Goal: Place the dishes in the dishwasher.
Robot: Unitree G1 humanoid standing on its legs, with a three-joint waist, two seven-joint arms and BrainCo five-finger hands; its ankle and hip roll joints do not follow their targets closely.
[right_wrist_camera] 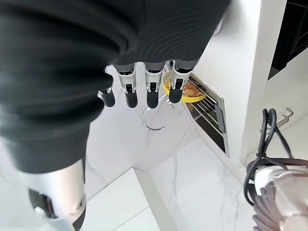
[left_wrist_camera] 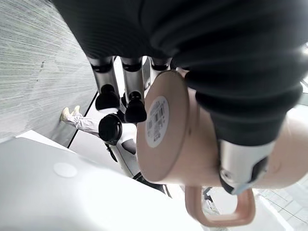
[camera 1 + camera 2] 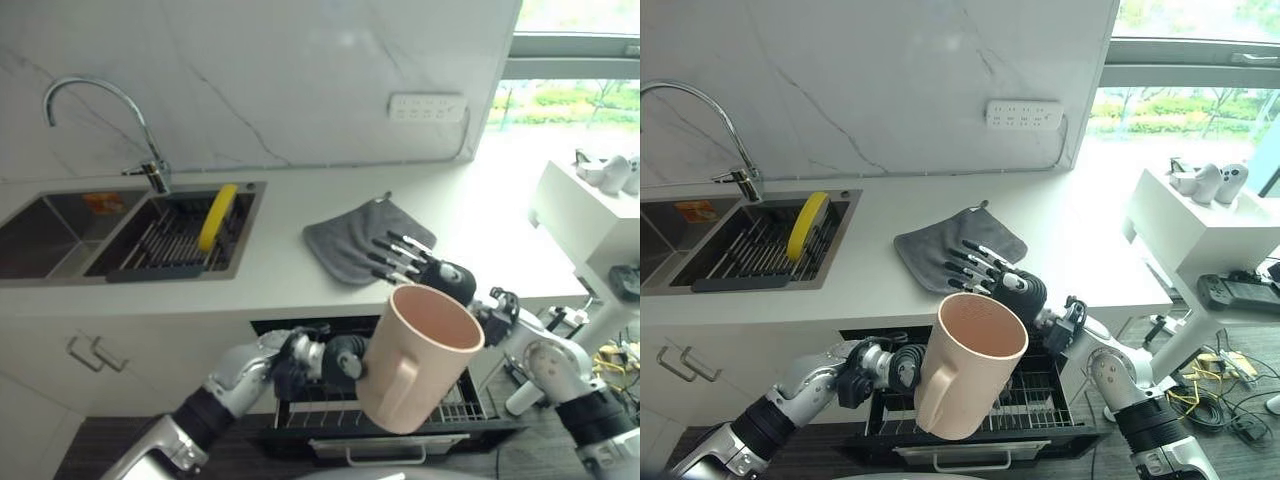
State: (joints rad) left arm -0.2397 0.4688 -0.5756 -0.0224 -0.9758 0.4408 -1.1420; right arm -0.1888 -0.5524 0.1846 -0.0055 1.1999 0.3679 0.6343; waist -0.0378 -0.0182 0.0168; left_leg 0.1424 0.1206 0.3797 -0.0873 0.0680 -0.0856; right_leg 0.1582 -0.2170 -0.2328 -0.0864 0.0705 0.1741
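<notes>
The left hand [image 3: 335,362] has its fingers and thumb curled round the pink mug [image 3: 418,356], holding it mouth-up and tilted directly above the pulled-out dishwasher rack [image 3: 1035,400], likely so it can come down among the wires. The right hand [image 3: 425,265] hangs with straight, spread fingers just behind the mug, over the counter edge. There is little room between the mug and that hand; the rack below looks open.

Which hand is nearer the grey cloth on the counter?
Right. The right hand hovers open over the grey cloth's front edge; the left hand holds the pink mug lower, by the dishwasher rack.
</notes>
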